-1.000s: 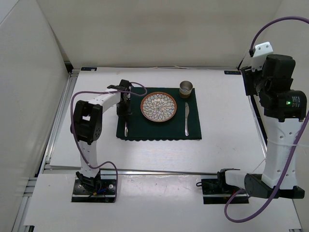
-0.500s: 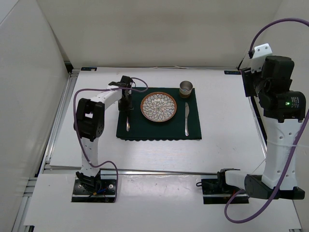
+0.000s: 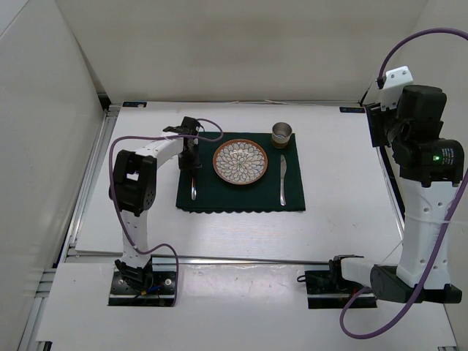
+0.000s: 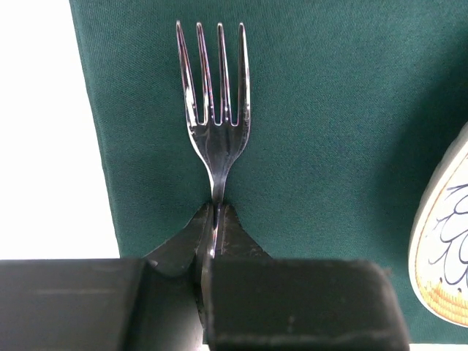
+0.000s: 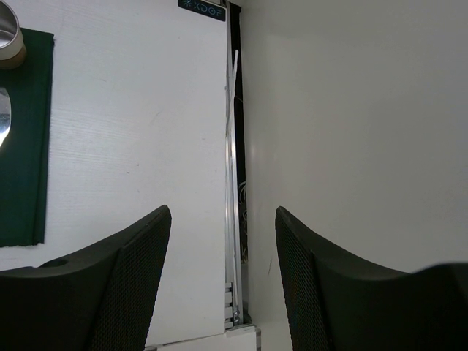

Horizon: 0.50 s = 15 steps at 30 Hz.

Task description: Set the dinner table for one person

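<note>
1. White walls close in the dinner table (image 3: 344, 183) at the back and on both sides, and metal rails run along its left and right edges
2. At the middle of that tabletop lies a dark green placemat (image 3: 241, 201), with bare white surface open all round it, widest to the right and toward the near edge
3. On the placemat a patterned plate (image 3: 240, 161) sits at the centre, a metal cup (image 3: 282, 134) stands at the far right corner, and a knife (image 3: 283, 179) lies lengthwise just right of the plate
4. The left gripper (image 4: 216, 219) is low over the left strip of the placemat, between the plate's rim and the cloth's left edge
5. Its jaws are pressed together on the neck of a fork (image 4: 214, 110); the tines reach out past the fingertips over the green cloth, roughly parallel to that left edge, and whether they touch the cloth cannot be told
6. The right gripper (image 5: 223, 248) is raised above the table's right edge, fingers wide apart with nothing between them, over bare tabletop and the right rail
</note>
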Available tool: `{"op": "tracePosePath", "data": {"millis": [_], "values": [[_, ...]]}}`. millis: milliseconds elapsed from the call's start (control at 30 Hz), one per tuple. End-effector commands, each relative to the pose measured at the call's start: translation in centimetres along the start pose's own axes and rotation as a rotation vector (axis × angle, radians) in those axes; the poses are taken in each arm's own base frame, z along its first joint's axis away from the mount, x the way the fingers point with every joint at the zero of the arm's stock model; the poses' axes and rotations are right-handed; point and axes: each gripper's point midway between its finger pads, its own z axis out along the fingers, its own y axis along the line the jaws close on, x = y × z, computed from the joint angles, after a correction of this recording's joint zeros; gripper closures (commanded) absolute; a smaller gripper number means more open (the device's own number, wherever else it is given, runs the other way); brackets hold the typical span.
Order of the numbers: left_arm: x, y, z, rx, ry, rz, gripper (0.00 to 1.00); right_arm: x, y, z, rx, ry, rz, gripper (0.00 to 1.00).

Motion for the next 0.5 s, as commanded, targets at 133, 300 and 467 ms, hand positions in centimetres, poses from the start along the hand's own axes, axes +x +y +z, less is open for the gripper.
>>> {"op": "tracePosePath", "data": {"millis": [133,300,467], "values": [[0.7,-0.1,-1.6,0.009,-0.001,-0.001,0.9,-0.8,-0.8,-0.6,0.032,-0.044,0.012,0.37],[1.2,-0.2,-1.9,0.011,0.001,0.008,0.9,-0.6,-0.8,-0.8,0.032,-0.045,0.021,0.37],[2.0,-0.6,-2.2,0.01,-0.01,0.027,0.9,-0.6,-0.9,-1.2,0.035,-0.053,0.024,0.37]]}}
